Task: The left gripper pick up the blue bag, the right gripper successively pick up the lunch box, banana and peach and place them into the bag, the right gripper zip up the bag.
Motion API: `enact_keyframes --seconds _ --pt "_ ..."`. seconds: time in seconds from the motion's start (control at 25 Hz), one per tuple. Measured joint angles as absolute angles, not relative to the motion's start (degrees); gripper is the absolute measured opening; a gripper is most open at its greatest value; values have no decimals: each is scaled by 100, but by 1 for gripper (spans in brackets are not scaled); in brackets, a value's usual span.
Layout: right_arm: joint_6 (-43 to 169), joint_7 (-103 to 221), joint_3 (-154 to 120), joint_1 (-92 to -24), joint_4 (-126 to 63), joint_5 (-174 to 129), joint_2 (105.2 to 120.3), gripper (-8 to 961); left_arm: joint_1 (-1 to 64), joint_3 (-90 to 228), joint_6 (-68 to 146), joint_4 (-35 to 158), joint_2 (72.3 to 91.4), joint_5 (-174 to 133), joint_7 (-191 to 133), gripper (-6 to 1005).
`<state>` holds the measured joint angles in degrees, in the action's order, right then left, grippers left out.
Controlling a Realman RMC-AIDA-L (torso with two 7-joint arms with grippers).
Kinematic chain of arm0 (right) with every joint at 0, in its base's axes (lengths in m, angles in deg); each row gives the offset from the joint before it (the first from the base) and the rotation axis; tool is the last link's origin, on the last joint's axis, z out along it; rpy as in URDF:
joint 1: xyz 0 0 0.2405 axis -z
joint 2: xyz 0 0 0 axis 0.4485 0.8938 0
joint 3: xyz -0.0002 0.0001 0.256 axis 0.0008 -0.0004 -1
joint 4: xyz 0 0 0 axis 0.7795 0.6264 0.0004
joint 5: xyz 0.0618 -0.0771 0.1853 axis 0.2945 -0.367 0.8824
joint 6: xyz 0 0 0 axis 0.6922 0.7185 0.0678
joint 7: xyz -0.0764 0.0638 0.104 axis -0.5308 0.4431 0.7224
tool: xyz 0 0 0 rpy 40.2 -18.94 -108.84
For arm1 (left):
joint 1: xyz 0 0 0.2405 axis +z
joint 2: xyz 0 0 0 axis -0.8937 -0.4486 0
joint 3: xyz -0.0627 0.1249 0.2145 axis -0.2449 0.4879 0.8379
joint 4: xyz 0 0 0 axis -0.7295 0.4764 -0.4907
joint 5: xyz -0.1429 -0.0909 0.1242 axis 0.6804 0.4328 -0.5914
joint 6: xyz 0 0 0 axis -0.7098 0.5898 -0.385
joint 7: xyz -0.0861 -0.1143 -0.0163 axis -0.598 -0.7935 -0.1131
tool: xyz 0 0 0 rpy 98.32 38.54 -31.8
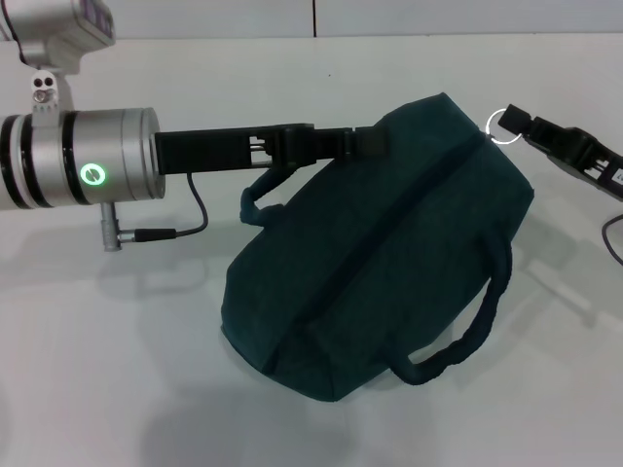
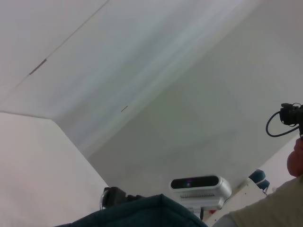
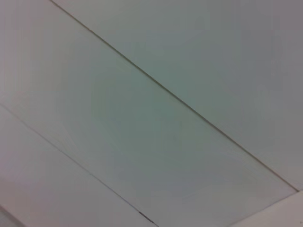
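Observation:
The blue bag (image 1: pixel 380 258) lies on the white table (image 1: pixel 107 370) in the head view, its top seam closed from end to end and both handles drooping. My left gripper (image 1: pixel 362 142) reaches in from the left and is shut on the fabric at the bag's far top edge. The right gripper (image 1: pixel 518 122) comes in from the right, shut on the ring zip pull (image 1: pixel 502 125) at the bag's far right end. A strip of the bag (image 2: pixel 142 213) shows in the left wrist view. The lunch box, banana and peach are out of view.
A black cable (image 1: pixel 190 219) hangs from my left wrist over the table. The left wrist view shows a white camera unit (image 2: pixel 200 186) and part of a person (image 2: pixel 265 210) beyond the bag. The right wrist view shows only bare pale surfaces.

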<state>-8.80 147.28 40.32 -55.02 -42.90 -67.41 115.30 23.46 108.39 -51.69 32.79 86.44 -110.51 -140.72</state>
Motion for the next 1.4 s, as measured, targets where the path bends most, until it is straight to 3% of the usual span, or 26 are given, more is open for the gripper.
enact_keyframes --seconds 0.72,0.84,1.0,1.28,1.4 --pt "-826 14715 3470 -5286 -4332 -6711 11418 95 2237 10830 -3815 3605 8649 -10886 -13829 56" --pt "-886 14713 3304 -5198 -4356 -6719 11404 313 2216 10827 -3645 3633 8647 -10825 -13826 57" --pt "-1087 14589 3315 -5189 -4402 -6776 11353 474 2201 10832 -3603 3633 8652 -10773 -13813 58" --pt "-1879 14057 3324 -5184 -4570 -6881 11198 782 2194 10840 -3925 3582 8646 -10338 -13582 271" --pt "-2186 13884 3316 -5168 -4794 -7021 11142 827 2209 10840 -4216 3403 8627 -10195 -13556 405"
